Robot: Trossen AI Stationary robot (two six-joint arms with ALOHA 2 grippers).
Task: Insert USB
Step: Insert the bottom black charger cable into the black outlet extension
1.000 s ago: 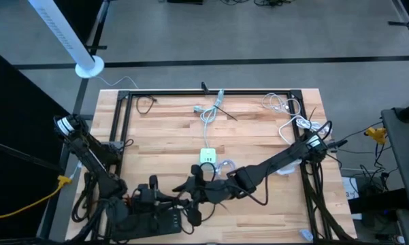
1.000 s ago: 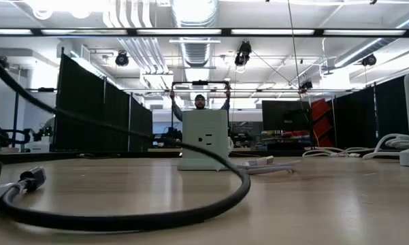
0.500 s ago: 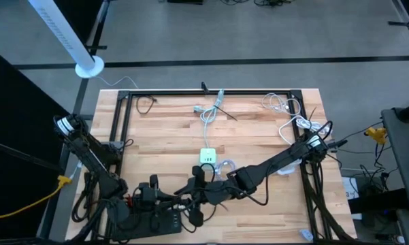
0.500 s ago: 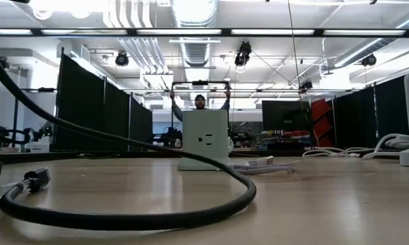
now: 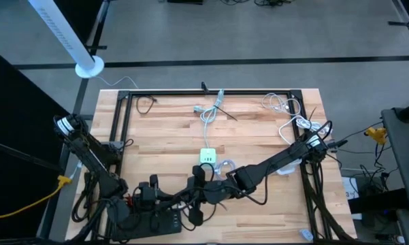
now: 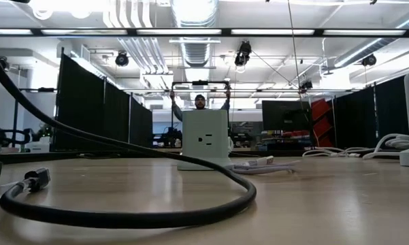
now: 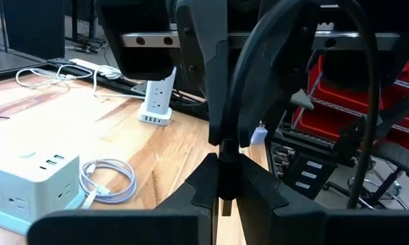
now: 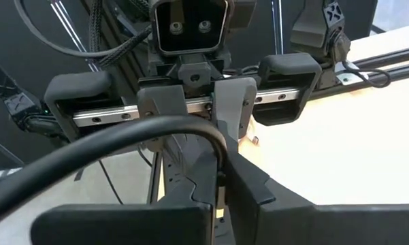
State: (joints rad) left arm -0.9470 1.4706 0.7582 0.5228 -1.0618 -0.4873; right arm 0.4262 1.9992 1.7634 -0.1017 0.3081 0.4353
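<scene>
A thick black USB cable (image 5: 203,212) loops over the table's near middle; in the low view its loop (image 6: 156,216) and one connector (image 6: 34,180) lie on the wood. Its other end is held up between my two grippers, which face each other. My left gripper (image 5: 173,200) (image 7: 224,163) is shut on it. My right gripper (image 5: 196,192) (image 8: 221,178) is shut on it from the opposite side. The pale green power cube (image 5: 208,157) (image 7: 34,180) stands on its base just beyond them. My left gripper pinches the cable's plug end (image 7: 225,178) between its two fingers, reaching in level from the table's left. The end is lifted clear of the table. The cable (image 7: 258,82) arches up and away from the hold. My right gripper pinches the same plug end (image 8: 220,163) between its two fingers, coming slightly downward from the table's right, opposite my left gripper. The black cable (image 8: 122,136) curves out of the hold in an arc above the fingers, clear of the table.
A coiled white cable (image 5: 226,165) (image 7: 109,182) lies beside the cube. More white cables (image 5: 286,105) and a white power strip (image 7: 155,102) sit at the far right. A black frame (image 5: 211,93) borders the table. A person (image 6: 200,102) stands far behind.
My right gripper has shut on the cable's plug end, which my left gripper kept holding. The cable loop on the table has shifted a little.
</scene>
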